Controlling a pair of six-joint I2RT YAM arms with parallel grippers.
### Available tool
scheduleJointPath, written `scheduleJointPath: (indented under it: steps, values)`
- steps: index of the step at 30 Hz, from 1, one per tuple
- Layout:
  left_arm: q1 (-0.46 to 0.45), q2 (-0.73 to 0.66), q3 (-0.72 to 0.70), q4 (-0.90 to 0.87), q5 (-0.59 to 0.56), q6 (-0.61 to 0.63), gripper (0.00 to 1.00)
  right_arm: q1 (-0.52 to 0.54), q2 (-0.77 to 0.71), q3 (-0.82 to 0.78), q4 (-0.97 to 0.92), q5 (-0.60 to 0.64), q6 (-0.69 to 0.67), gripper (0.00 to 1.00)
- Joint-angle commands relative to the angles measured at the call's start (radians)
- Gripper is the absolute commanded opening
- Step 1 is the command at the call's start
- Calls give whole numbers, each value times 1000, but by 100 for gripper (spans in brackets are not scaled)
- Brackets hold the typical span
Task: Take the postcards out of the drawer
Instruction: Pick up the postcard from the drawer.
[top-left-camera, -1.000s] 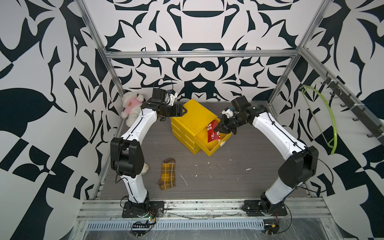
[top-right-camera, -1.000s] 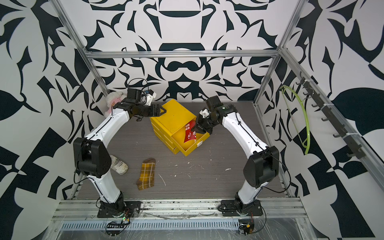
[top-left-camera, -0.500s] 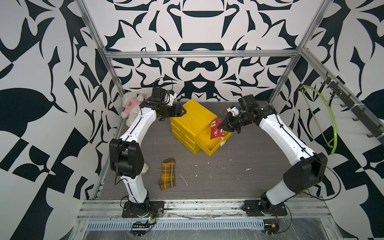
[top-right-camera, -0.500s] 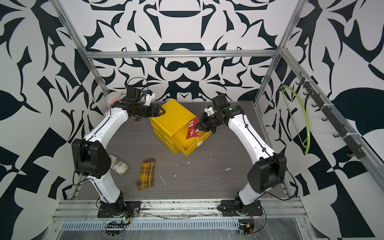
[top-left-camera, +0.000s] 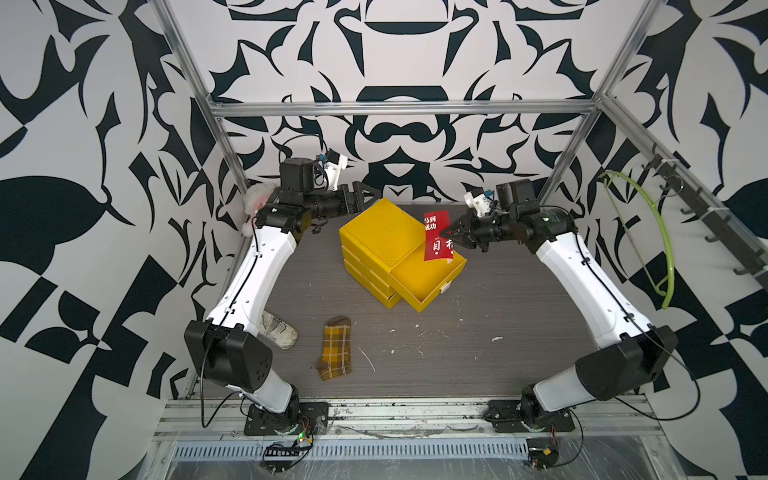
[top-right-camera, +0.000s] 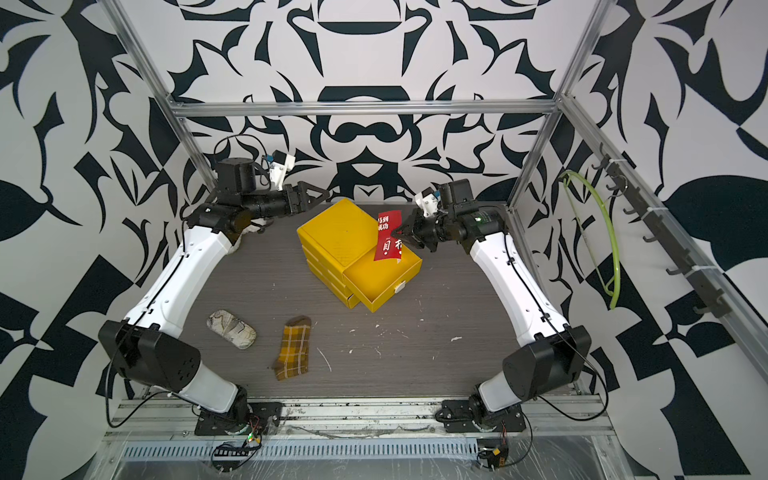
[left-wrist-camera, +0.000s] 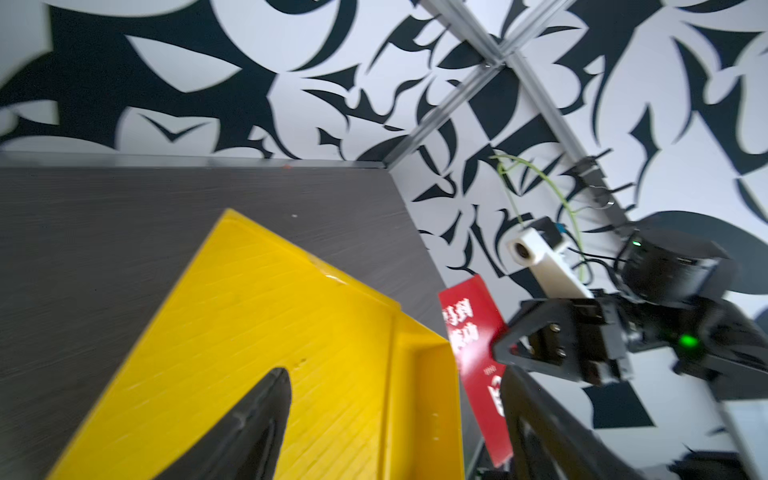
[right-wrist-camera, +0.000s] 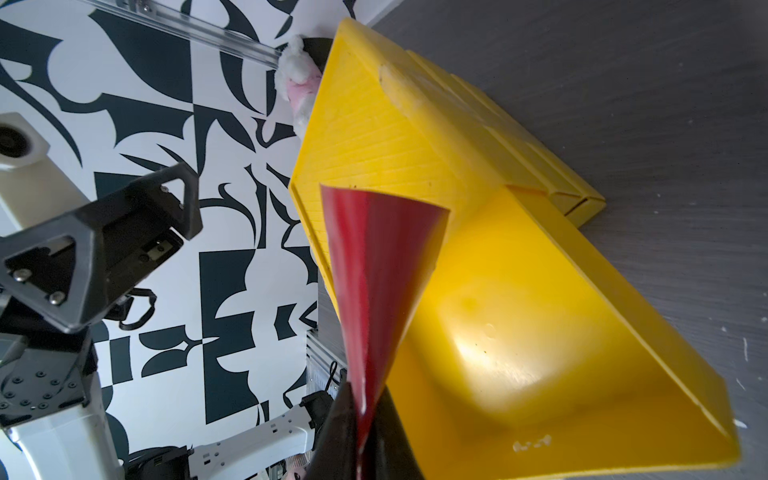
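A yellow drawer unit (top-left-camera: 382, 237) stands mid-table with its top drawer (top-left-camera: 428, 278) pulled open; the floor of that drawer shows bare yellow. My right gripper (top-left-camera: 449, 235) is shut on the red postcards (top-left-camera: 436, 237) with white characters. It holds them upright in the air over the drawer's back corner. In the right wrist view the postcards (right-wrist-camera: 374, 257) fan out from my pinched right gripper (right-wrist-camera: 361, 399). My left gripper (top-left-camera: 372, 195) hovers open at the unit's back left corner, holding nothing. In the left wrist view its fingers (left-wrist-camera: 266, 415) straddle the unit's top.
A yellow-brown plaid sock (top-left-camera: 336, 353) and a worn white shoe (top-left-camera: 278, 330) lie on the grey table near the front left. A pink-and-white plush toy (top-left-camera: 259, 199) sits in the back left corner. A green hoop (top-left-camera: 648, 232) hangs on the right wall rail.
My right gripper has lifted the red postcards up out of the drawer and drawn them back toward the right. The left arm has risen too.
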Motion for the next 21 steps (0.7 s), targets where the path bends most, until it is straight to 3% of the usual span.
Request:
scheduleJointPath:
  steps: [1,8,18,21]
  values:
    - [-61,29,-96,214,125,-170,84,1,-17,33,122,-20,-40,12]
    - [-134,117,-185,549,232,-356,81,1,-15,-25,360,-69,4,13]
    - [-165,144,-205,734,300,-452,73,1,-14,-77,456,-83,39,13]
    - [-168,142,-206,763,308,-471,66,1,-11,-82,460,-90,42,13]
